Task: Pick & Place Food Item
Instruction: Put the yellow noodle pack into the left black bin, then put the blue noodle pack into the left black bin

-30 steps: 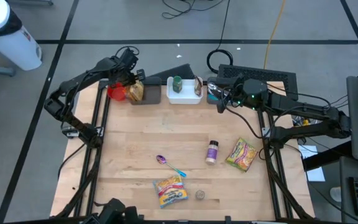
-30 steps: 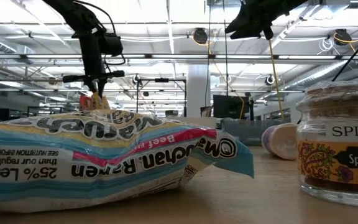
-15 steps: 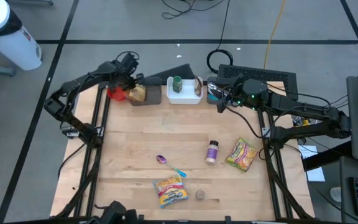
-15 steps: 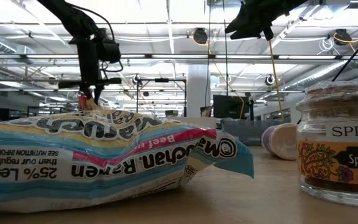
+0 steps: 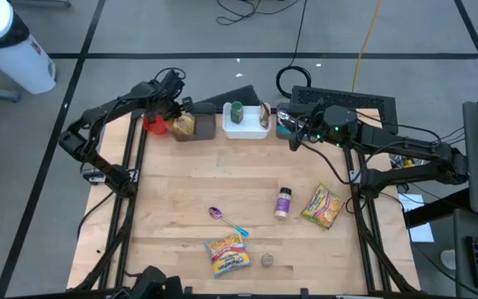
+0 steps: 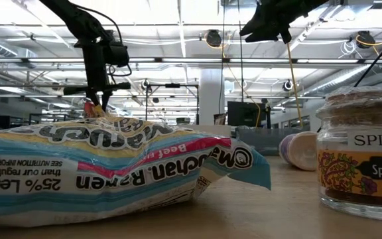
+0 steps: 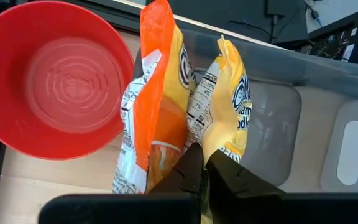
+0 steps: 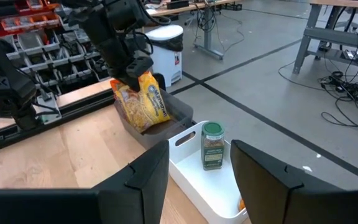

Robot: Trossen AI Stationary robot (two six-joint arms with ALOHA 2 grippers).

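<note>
An orange-and-yellow snack bag point(image 5: 183, 124) hangs at the table's far left, over the near-left end of a grey bin point(image 5: 202, 129), with a red bowl point(image 5: 153, 124) beside it. My left gripper point(image 7: 199, 167) is shut on the bag from above; the right wrist view shows that gripper point(image 8: 133, 67) above the bag point(image 8: 144, 101). My right gripper point(image 8: 199, 163) hovers high near the far right, open, with nothing between its fingers. It faces a white bin point(image 8: 199, 175) that holds a green-capped jar point(image 8: 212, 147). My left gripper pinches the bag's upper edge point(image 7: 199, 144) between its two shut fingers, and a second, orange bag stands close beside it. The fingers point steeply down from above. The bag hangs upright below them, its lower end point(image 8: 143, 124) down at the grey bin's rim.
On the table's near half lie a ramen pack point(image 5: 228, 254), a purple spoon point(image 5: 225, 219), a spice jar point(image 5: 282, 202), a yellow-green packet point(image 5: 322, 205) and a small round thing point(image 5: 266, 260). Bare wood lies between these and the bins.
My left gripper has sunk a little toward the grey bin with the snack bag, staying shut on it; the bag still hangs upright.
</note>
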